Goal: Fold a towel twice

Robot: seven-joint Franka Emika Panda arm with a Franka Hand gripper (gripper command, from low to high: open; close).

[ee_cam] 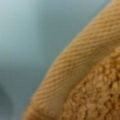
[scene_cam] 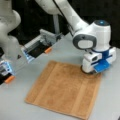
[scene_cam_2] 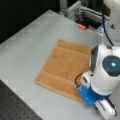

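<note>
The tan, orange-brown towel (scene_cam: 62, 90) lies spread flat in one layer on the grey table (scene_cam: 15, 105), and both front views show its lighter stripe bands. My gripper (scene_cam: 88, 71) is pressed down on the towel's far right corner; its fingers are hidden under the white and blue hand. In a front view the arm's big white wrist (scene_cam_2: 107, 72) covers that same corner of the towel (scene_cam_2: 65, 67). The wrist view is filled by the towel's ribbed hem and fuzzy pile (ee_cam: 95, 95), very close, with bare table (ee_cam: 30, 37) beside it.
A second white robot arm (scene_cam: 10, 42) stands at a front view's left, with orange-tipped tools (scene_cam: 47, 50) (scene_cam: 10, 79) near the table's back edge. A dark perforated board (scene_cam_2: 15, 107) borders the table (scene_cam_2: 22, 50) at a front view's bottom left.
</note>
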